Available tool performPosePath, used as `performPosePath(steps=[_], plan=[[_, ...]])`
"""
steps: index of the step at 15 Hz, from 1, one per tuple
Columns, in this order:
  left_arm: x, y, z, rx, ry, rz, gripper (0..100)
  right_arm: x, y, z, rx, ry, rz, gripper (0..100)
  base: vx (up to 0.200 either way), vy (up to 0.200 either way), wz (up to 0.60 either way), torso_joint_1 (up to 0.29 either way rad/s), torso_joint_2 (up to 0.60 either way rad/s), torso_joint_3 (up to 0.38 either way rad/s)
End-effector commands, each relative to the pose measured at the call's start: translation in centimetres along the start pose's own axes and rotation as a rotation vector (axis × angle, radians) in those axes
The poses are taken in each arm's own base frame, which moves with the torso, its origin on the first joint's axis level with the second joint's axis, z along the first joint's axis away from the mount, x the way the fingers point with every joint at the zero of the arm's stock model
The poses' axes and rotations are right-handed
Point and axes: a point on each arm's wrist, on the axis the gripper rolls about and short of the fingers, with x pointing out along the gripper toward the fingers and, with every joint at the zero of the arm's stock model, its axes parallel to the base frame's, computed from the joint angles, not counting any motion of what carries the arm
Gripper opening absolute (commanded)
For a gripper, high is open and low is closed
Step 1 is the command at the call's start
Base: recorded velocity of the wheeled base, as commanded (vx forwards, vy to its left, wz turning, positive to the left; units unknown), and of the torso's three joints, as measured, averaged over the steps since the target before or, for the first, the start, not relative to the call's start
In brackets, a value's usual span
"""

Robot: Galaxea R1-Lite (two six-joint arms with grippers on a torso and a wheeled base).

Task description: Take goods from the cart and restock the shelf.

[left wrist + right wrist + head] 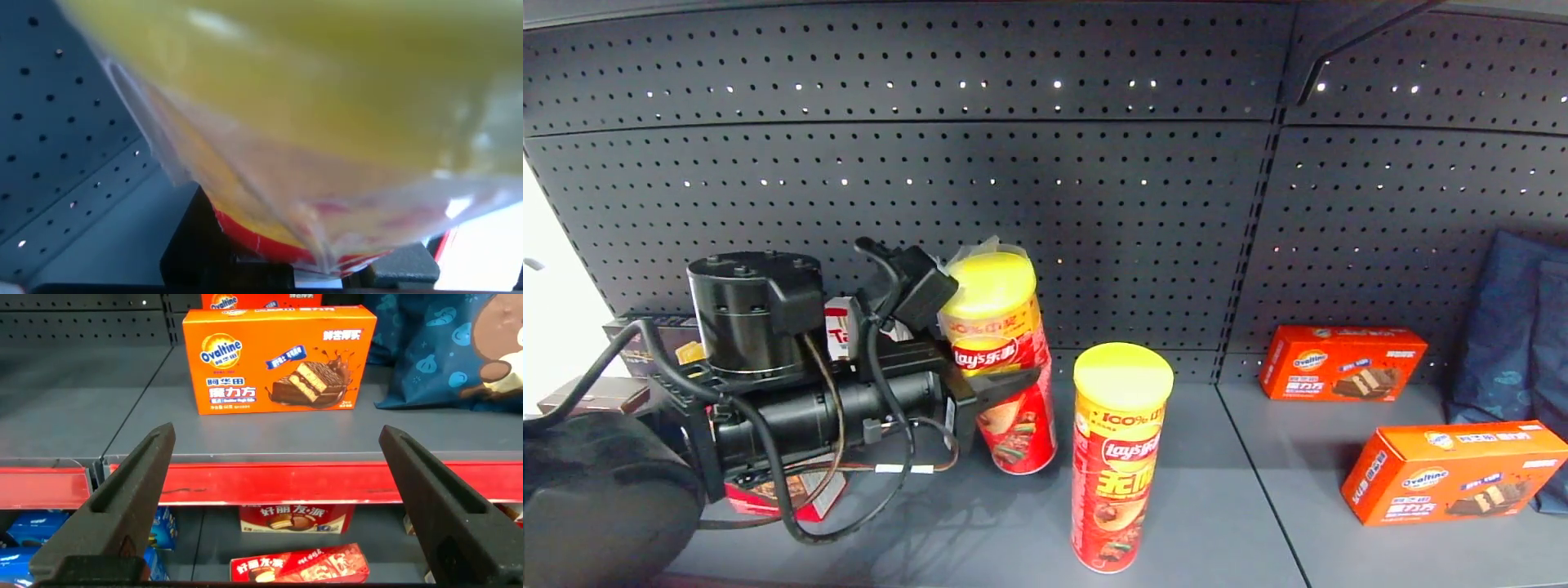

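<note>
The left hand [1006, 382] is seen clamped around the middle of a red chip can [999, 343] with a yellow lid, which is held tilted, its top leaning towards the left end of the shelf [1201, 531]; whether its base touches the shelf cannot be told. In the left wrist view the yellow lid [327, 82] is pressed close to the camera. A second chip can [1119, 457] is stood upright near the front edge of the shelf, just beside the held one and apart from it. In the right-hand section, one orange box [1342, 362] is set against the perforated back panel [1013, 180] and another orange box [1454, 472] is laid nearer the front edge, with blue bags [1515, 327] at the right end. The right hand [275, 437] is held with its fingers [122, 506] wide apart in front of the shelf's red front edge strip [278, 483], with nothing between them.
</note>
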Motion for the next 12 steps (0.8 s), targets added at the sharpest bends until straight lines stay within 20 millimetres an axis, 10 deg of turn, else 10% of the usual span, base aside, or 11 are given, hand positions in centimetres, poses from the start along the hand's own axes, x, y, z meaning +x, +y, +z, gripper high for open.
performPosePath(steps=[1,12], plan=[[2.0,1.0,-0.1,-0.008,0.005,0.001,0,0.0,0.0,0.0,0.000,0.001,0.000,100,0.000,0.000,0.00,0.000,0.00,0.000],[5.4,2.4,-1.1,-0.015,0.042,-0.025,0,0.0,0.0,0.0,0.000,0.001,0.000,100,0.000,0.000,0.00,0.000,0.00,0.000]])
